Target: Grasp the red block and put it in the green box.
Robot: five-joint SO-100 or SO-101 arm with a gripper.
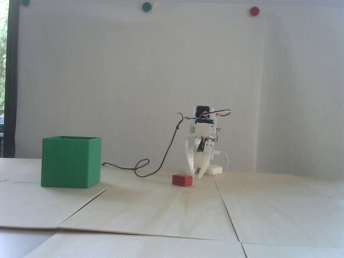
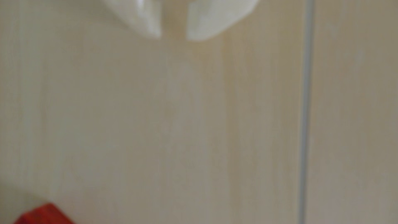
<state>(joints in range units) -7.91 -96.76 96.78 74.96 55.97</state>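
The red block [image 1: 182, 179] lies flat on the pale wooden table, a small matte brick. Just behind it and slightly to its right in the fixed view, my white gripper [image 1: 196, 176] points down with its tips near the table surface. The fingers stand a little apart with nothing between them. In the blurred wrist view my gripper [image 2: 174, 36] enters from the top edge, and only a corner of the red block [image 2: 43, 215] shows at the bottom left, apart from the fingers. The green box [image 1: 71, 161] stands upright far to the left, open at the top.
A dark cable [image 1: 142, 168] loops on the table between the box and the arm's base [image 1: 212, 169]. Seams run between the wooden panels [image 1: 228, 212], and one panel seam [image 2: 305, 107] shows right of the fingers. A white wall stands close behind.
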